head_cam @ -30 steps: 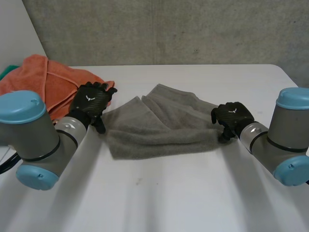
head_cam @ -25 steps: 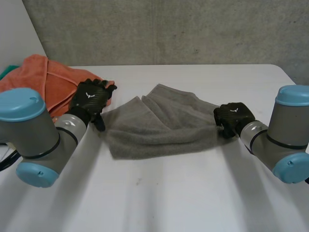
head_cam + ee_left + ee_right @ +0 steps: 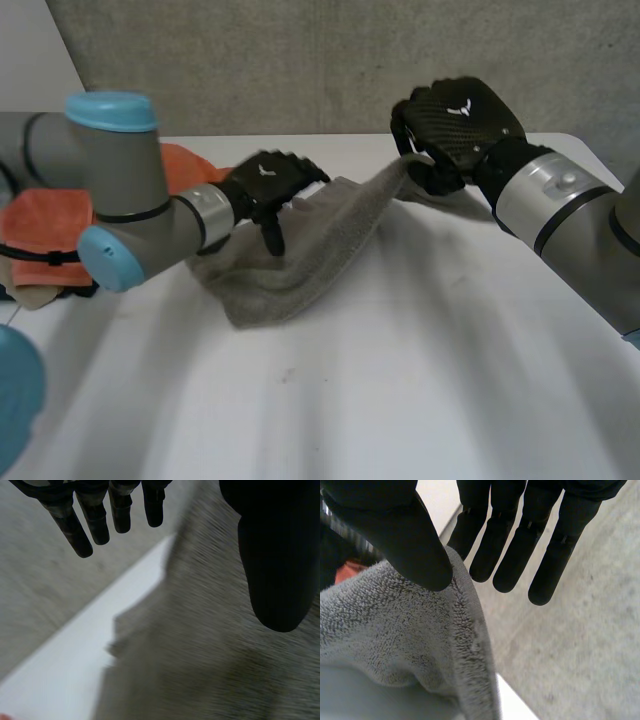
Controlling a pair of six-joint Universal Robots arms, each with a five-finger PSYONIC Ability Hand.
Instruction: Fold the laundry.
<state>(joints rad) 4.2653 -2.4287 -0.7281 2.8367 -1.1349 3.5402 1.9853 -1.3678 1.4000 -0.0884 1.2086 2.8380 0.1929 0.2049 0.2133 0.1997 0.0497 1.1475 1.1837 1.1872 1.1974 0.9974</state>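
Meanwhile the grey towel [image 3: 300,260] lay bunched on the white counter [image 3: 420,380]. One corner was lifted off the counter by the right hand [image 3: 455,125], its thumb pinching the hem against bent fingers [image 3: 512,550]. The left hand [image 3: 265,180] was over the part lying on the counter, fingers [image 3: 94,522] straight and spread, gripping nothing.

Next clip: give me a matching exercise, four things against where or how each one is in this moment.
Things:
1 grey towel
2 orange cloth
3 right hand
4 left hand

States:
A fingers straight, over the towel
B one end lifted off the table
C pinching a towel edge
D heaped beside the left arm

Pairs: 1-B, 2-D, 3-C, 4-A.
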